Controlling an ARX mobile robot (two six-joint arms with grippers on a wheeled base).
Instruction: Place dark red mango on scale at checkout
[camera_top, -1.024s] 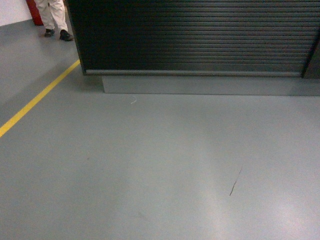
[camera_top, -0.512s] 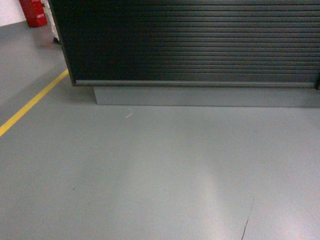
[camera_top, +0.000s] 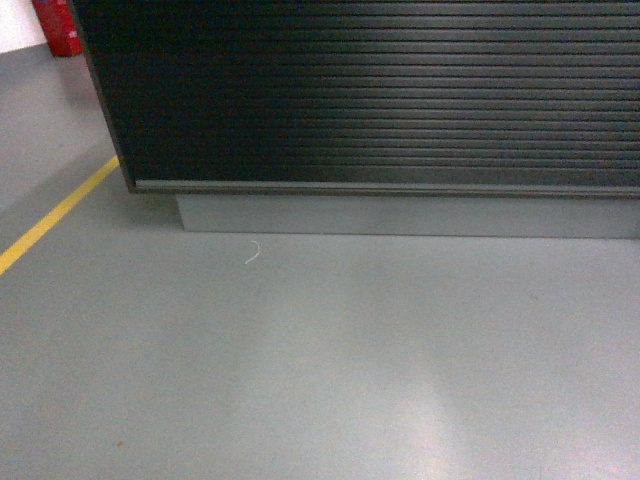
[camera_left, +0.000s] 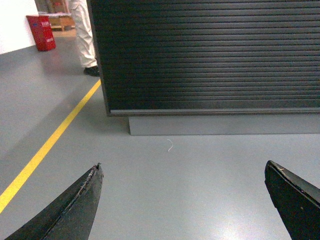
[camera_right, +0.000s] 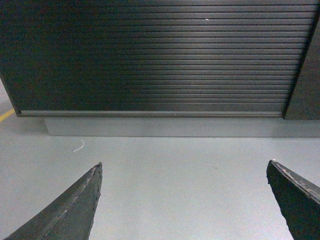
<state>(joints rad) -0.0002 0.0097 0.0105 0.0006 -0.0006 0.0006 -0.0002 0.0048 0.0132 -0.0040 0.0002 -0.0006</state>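
The checkout fills the top of the head view: a dark counter with a ribbed slatted front on a grey plinth. It also stands ahead in the left wrist view and the right wrist view. My left gripper is open, its two dark fingers wide apart over bare grey floor. My right gripper is open too, with nothing between its fingers. The dark red mango and the scale are out of view. Neither gripper shows in the head view.
A yellow floor line runs diagonally at the left, seen also in the left wrist view. A red box and a person's legs stand past the counter's left corner. A small white scrap lies near the plinth.
The counter has grown larger and lower in the head view and shifted left, so I have come closer. The person's legs have left the head view.
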